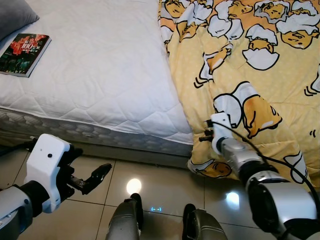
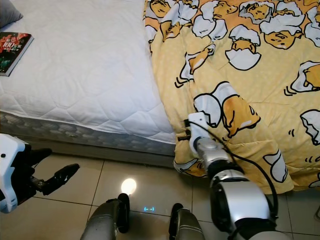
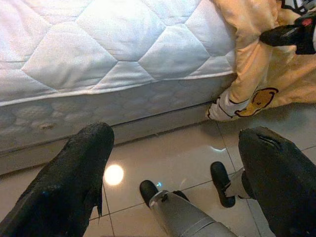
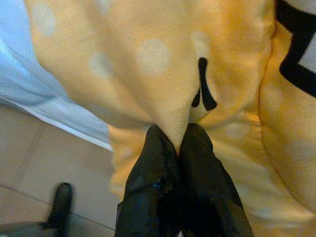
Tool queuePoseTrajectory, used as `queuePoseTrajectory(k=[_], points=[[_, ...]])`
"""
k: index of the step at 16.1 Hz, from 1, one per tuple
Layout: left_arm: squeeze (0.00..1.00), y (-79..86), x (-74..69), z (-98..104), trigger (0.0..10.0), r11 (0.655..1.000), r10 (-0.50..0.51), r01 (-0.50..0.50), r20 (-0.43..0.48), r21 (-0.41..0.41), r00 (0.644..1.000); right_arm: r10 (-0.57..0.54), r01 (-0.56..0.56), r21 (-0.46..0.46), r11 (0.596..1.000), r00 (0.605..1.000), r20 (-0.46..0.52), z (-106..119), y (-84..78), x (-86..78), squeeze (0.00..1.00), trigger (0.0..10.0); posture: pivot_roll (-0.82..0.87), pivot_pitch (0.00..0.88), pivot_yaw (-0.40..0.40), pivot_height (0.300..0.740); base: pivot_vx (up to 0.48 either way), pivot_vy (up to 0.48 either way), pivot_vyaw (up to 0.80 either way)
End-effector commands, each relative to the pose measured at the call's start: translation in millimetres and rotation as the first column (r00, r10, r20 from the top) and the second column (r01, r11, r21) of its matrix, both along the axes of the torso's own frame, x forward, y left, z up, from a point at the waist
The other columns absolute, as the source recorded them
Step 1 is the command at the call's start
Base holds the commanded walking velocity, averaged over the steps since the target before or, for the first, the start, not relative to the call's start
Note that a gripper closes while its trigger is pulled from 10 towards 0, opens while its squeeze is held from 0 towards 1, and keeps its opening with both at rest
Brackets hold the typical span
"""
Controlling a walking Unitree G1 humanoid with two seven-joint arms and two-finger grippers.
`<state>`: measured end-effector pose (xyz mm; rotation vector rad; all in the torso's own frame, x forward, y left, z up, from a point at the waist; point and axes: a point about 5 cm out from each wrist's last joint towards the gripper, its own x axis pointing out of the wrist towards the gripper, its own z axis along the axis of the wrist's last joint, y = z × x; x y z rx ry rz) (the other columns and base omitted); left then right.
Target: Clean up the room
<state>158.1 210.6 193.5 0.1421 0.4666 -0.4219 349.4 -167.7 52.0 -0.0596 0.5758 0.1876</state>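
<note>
**Two grippers in view, one pinching the blanket**

Two grippers show from my seat. My right gripper [image 4: 178, 143] is at the bed's edge with its two black fingers [image 4: 148, 163] pressed together on a fold of the yellow blanket [image 1: 250, 65]; the cloth is pinched between the tips. From the head views, that arm reaches forward to where the blanket hangs over the side of the mattress [image 1: 100, 65], its lower corner drooping down to the tiled floor [image 1: 160, 185].

My left gripper [image 3: 175, 148] is high over the floor, well apart from the bed, fingers [image 3: 74, 177] spread wide with nothing between them. Through its wrist view I see the quilted side of the mattress, the hanging blanket corner and the robot's feet [image 1: 130, 215] on the tiles.

The blanket, printed with cartoon egg figures, covers the right part of the bed; the left part is bare white quilted mattress. A book [image 1: 24, 52] with a dark, red-and-green cover lies flat near the far left of the mattress, just beside the corner of a grey pillow [image 1: 15, 15]. A bright spot of light reflects off the tiles between my arms.
</note>
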Motion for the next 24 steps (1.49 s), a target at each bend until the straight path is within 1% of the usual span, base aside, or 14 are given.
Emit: queuePoseTrajectory(k=[1,4,5,7,9,10,12,13,16,17,18,20,21,24], points=[[0.0,2.5,-2.2,2,10.0,1.0,0.011,-0.012,0.009,0.019,1.0,0.008,-0.008,0.081,0.997,1.0,0.004,-1,-5.8,-2.7,0.0,0.0,0.31,0.287,-0.012,0.74,0.0,0.0,0.0],[0.0,4.3,-1.0,2,10.0,1.0,0.019,-0.019,0.016,0.02,1.0,0.121,-0.12,0.226,0.967,0.993,0.009,3,-7.7,-4.7,0.0,0.0,0.31,0.275,-0.014,0.74,0.0,0.0,0.0],[0.0,4.5,-1.4,2,10.0,1.0,0.02,-0.02,0.018,0.02,1.0,0.219,-0.211,0.318,0.924,0.976,0.012,4,-3.8,-8.3,0.0,0.0,0.31,0.271,-0.016,0.74,0.0,0.0,0.0],[0.0,3.8,-1.6,1,10.0,1.0,0.018,-0.018,0.019,0.016,1.0,0.446,-0.394,0.496,0.773,0.895,0.016,0,13.0,-21.6,0.0,0.0,0.3,0.267,-0.018,0.74,0.0,0.0,0.0],[0.0,3.2,-1.1,1,10.0,1.0,0.016,-0.016,0.021,0.014,1.0,0.571,-0.478,0.573,0.666,0.821,0.022,-5,27.3,-32.6,0.0,0.0,0.3,0.255,-0.017,0.74,0.0,0.0,0.0],[0.0,2.3,-0.5,0,10.0,1.0,0.014,-0.014,0.024,0.011,1.0,0.688,-0.553,0.634,0.54,0.724,0.045,-13,48.5,-47.2,0.0,0.0,0.3,0.25,-0.017,0.74,0.0,0.0,0.0],[0.0,1.5,0.6,0,10.0,1.0,0.01,-0.01,0.028,0.01,1.0,0.769,-0.606,0.681,0.412,0.632,0.098,-18,78.2,-62.3,0.0,0.0,0.29,0.249,-0.014,0.74,0.0,0.0,0.0],[0.0,1.4,1.3,0,10.0,1.0,0.008,-0.009,0.029,0.01,1.0,0.786,-0.616,0.701,0.36,0.605,0.128,-18,91.6,-67.6,0.0,0.0,0.29,0.246,-0.012,0.74,0.0,0.0,0.0],[0.0,1.4,2.1,0,10.0,1.0,0.005,-0.005,0.031,0.012,0.999,0.815,-0.643,0.703,0.304,0.558,0.158,-19,112.5,-78.9,0.0,0.0,0.29,0.235,-0.012,0.74,0.0,0.0,0.0],[0.0,1.1,3.1,-1,10.0,1.0,0.002,-0.003,0.032,0.012,0.999,0.829,-0.657,0.687,0.31,0.541,0.144,-24,117.4,-83.8,0.0,0.0,0.29,0.233,-0.011,0.74,0.0,0.0,0.0],[0.0,0.5,4.5,-2,10.0,1.0,0.001,-0.001,0.033,0.012,0.999,0.823,-0.697,0.578,0.424,0.563,0.074,-35,121.4,-86.8,0.0,10.0,0.28,0.229,-0.013,0.74,0.0,0.0,0.0],[0.0,-0.8,7.0,-5,10.0,1.0,-0.002,0.001,0.037,0.012,0.999,0.802,-0.704,0.535,0.468,0.592,0.077,-39,122.9,-89.9,0.03,10.0,0.27,0.201,-0.022,0.74,0.0,0.0,0.0],[0.0,-1.4,10.9,-8,10.0,1.0,0.003,-0.003,0.048,0.004,0.999,0.746,-0.674,0.522,0.523,0.658,0.103,-37,121.0,-87.8,1.0,10.0,0.26,0.176,-0.03,0.74,0.0,0.0,0.0],[0.0,-5.3,26.7,-15,10.0,1.0,0.016,-0.014,0.081,-0.022,0.997,0.513,-0.551,0.458,0.698,0.831,0.218,-18,99.5,-75.0,1.0,10.0,0.2,0.109,-0.043,0.74,0.0,0.0,0.0]])
